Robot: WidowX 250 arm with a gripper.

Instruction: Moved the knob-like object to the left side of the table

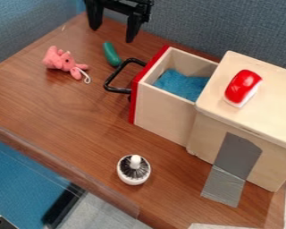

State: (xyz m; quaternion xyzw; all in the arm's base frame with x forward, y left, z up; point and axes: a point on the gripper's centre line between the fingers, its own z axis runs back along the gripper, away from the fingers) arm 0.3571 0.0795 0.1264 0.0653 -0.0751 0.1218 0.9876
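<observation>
The black gripper (114, 30) hangs at the top edge, left of centre, with its two fingers spread wide and nothing between them. The knob-like object (133, 169), white with a dark ribbed top and a small white stem, stands upright near the front edge of the brown wooden table (61, 114), well below and apart from the gripper.
A wooden box with an open red-fronted drawer (163, 113) takes up the right side; its black handle points left. Blue cloth (181, 84) lies in the drawer. A red-and-white object (242, 87) sits on the box top. A pink plush toy (63, 61) and green object (111, 54) lie upper left.
</observation>
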